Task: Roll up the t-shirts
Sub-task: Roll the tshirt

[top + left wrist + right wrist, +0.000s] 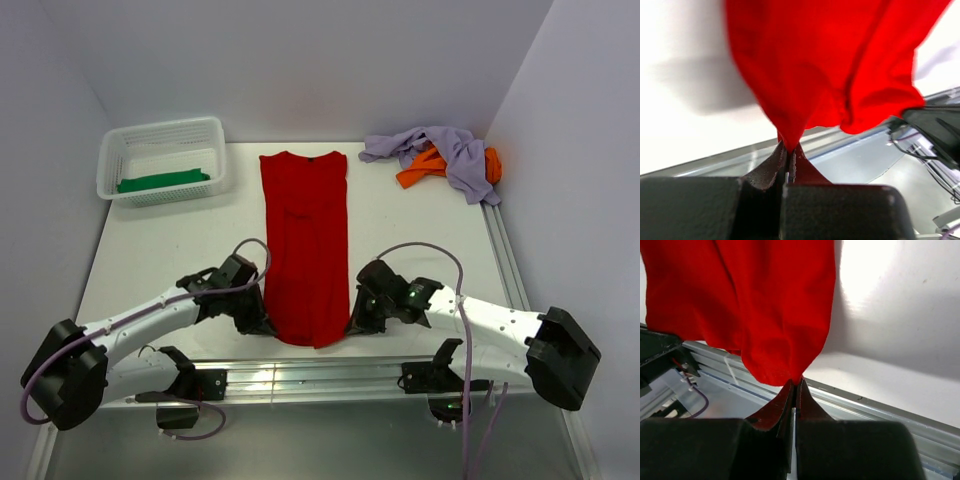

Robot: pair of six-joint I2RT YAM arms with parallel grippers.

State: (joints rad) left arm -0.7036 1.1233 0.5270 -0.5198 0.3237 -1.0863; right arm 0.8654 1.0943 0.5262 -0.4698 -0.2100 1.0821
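From above, the red t-shirt (pixel 305 250) lies folded into a long narrow strip down the middle of the counter (pixel 160 250), collar at the far end and hem at the near edge. My left gripper (pixel 262 322) and right gripper (pixel 355 322) sit at the two near corners. The green t-shirt (pixel 165 181) is in the basket (pixel 115 160). The lavender t-shirt (pixel 450 150) and orange t-shirt (pixel 425 168) are heaped at the far right, tangled together. If one arm leads the other, I expect the roll to go crooked or the side folds to fall open.

In the left wrist view, my left gripper (pixel 788 150) is pinched tight on a small peak of the red t-shirt (pixel 825 60). The bite looks thin, perhaps only the top layer, though I cannot tell. If so, the lower layers would stay behind when I turn the hem over.

In the right wrist view, my right gripper (pixel 795 385) is likewise closed on a mere tip of red t-shirt (pixel 755 295), just above the metal rail (pixel 865 405). A hard pull could slip the cloth free, or the hem could drag on that rail.
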